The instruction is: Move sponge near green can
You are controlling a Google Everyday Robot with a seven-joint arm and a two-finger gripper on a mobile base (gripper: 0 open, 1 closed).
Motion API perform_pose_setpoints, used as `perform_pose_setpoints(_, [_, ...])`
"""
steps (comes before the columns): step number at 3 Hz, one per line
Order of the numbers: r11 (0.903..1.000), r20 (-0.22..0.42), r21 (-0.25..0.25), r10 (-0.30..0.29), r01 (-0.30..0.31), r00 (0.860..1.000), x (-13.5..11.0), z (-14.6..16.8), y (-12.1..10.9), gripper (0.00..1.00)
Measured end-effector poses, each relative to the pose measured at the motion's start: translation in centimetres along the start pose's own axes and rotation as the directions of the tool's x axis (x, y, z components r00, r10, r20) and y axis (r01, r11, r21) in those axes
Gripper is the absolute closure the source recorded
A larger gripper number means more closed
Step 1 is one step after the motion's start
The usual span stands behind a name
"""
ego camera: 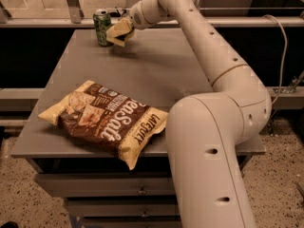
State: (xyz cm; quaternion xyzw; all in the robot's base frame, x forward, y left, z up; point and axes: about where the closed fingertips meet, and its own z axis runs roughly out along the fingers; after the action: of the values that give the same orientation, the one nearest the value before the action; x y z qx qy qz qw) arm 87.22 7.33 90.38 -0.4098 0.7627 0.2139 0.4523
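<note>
Camera view: jaws hold tilted sponge (118,33) by can (101,28).

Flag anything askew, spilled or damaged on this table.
Nothing spilled or damaged. The green can stands upright; the pincer holds the sponge tilted just beside it. Only oddity: the chip bag has a corner hanging over the table front edge.
</note>
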Motion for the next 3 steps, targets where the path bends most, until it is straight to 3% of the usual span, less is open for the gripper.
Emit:
perform_pose_setpoints(1, [1.0000,0.011,0.001,0.005,-0.005,1.000,-0.1,0.2,0.1,0.00])
perform_pose_setpoints(2, [1.0000,0.020,-0.004,0.008,-0.008,1.000,-0.1,0.0,0.3,0.00])
perform_pose_setpoints(3, [0.9995,0.050,0.010,0.030,-0.030,0.998,0.3,-2.8,-0.2,0.00])
